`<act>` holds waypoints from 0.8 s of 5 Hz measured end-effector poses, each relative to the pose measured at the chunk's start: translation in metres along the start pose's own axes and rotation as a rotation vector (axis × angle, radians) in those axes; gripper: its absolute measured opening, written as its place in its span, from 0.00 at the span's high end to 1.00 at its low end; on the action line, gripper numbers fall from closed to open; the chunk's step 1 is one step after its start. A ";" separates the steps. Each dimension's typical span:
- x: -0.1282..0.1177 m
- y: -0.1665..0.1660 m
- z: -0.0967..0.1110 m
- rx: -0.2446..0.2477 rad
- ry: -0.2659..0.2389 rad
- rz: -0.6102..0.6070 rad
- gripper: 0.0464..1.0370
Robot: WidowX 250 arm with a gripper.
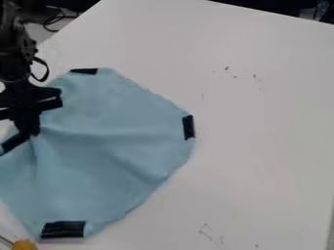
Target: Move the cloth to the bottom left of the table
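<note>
Nearest me, a small orange object point(25, 245) shows beside the light-blue cloth point(111, 151), which lies creased, with black patches point(63, 229) along its rim, on the left of the white desk point(261, 122). My fingers point(28, 130) are pinched shut on its left part. Farther off, a black cable point(53, 19) curls past the desk's edge

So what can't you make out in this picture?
All in the camera view:
The cloth's far left part: cut off by the left edge.
Whether the hand grips the cloth: its own dark shape hides the contact.
What the yellow-orange thing is: cut off by the bottom edge.
What the dark specks on the table are: too small.
</note>
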State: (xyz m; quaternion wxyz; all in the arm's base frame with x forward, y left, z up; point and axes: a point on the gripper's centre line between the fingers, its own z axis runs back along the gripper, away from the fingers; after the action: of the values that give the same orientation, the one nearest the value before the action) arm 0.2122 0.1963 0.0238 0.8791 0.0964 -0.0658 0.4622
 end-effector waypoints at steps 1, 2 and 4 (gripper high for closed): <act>-0.019 0.001 0.003 0.027 0.027 0.088 0.99; -0.023 -0.010 0.005 -0.015 -0.010 0.105 0.97; 0.019 -0.027 0.023 -0.117 -0.137 -0.086 0.55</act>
State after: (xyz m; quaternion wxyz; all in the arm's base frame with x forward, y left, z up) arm 0.2449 0.1914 0.0476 0.8958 0.0790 -0.1481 0.4116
